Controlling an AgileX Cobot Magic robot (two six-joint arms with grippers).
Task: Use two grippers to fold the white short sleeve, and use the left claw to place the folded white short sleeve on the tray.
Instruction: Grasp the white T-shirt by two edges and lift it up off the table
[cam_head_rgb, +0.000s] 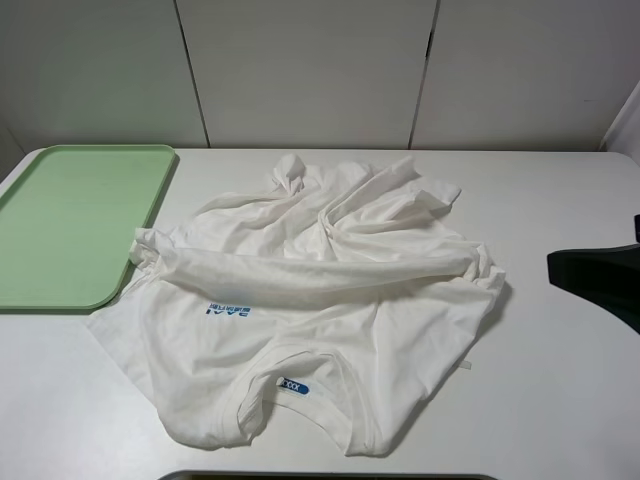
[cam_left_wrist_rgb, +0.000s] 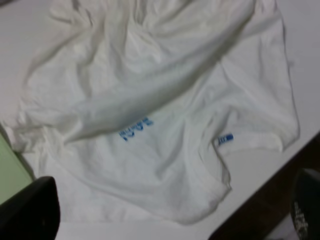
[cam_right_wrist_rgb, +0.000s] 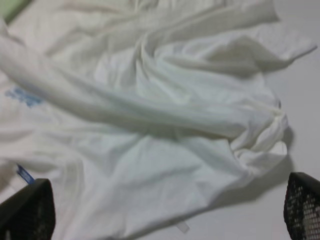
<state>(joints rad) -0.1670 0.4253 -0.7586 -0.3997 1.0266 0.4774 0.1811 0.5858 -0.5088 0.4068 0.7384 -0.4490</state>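
White short sleeve (cam_head_rgb: 310, 300) lies crumpled; right gripper (cam_right_wrist_rgb: 165, 212) largely cut off.

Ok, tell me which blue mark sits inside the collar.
The small solid label; the lettering lies outside it on the chest, nearer the tray.

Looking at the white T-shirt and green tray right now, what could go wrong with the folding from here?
The shirt lies crumpled with a thick rolled ridge across its middle; a pinch there may catch several layers and fold crooked. Its bunched edge sits at the rim of the tray, so pulling the cloth could nudge the tray. The tray looks smaller than the shirt; a loose fold may overhang.
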